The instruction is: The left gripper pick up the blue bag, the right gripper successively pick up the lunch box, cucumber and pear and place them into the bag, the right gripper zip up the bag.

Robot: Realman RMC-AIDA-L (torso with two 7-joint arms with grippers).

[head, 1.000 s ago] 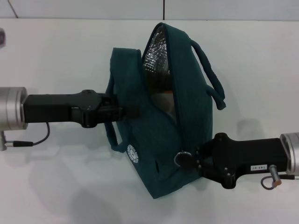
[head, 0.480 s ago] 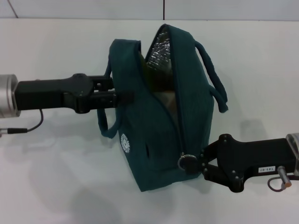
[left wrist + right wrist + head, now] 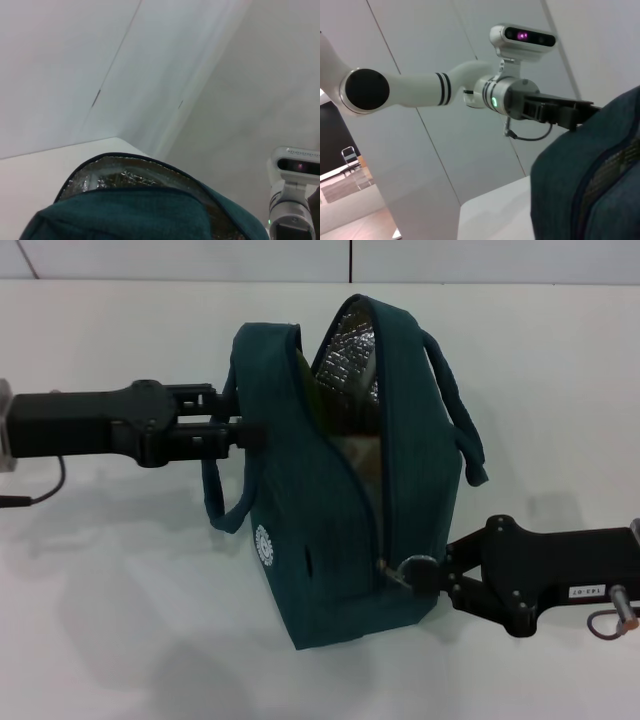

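Observation:
The blue bag [image 3: 330,530], dark teal with a silver lining [image 3: 350,350], stands upright on the white table, its zipper gaping along the upper part. My left gripper [image 3: 250,431] comes in from the left and is open at the bag's near wall by the handle strap [image 3: 225,505]. The left gripper [image 3: 577,114] and the blue bag [image 3: 590,170] also show in the right wrist view. At the bag's lower right end, my right gripper [image 3: 425,575] is shut on the zipper pull [image 3: 395,571]. Lunch box, cucumber and pear are hidden; only a dim shape [image 3: 355,455] shows inside.
The second handle strap [image 3: 460,415] hangs over the bag's right side. The white table [image 3: 120,620] stretches around the bag, with a wall seam [image 3: 351,260] behind it. In the left wrist view, the blue bag's top [image 3: 125,215] fills the bottom.
The left arm has drawn back to the left and farther from me, its gripper opening at the bag's wall. The bag stands taller. The right gripper has shifted right with the zipper pull.

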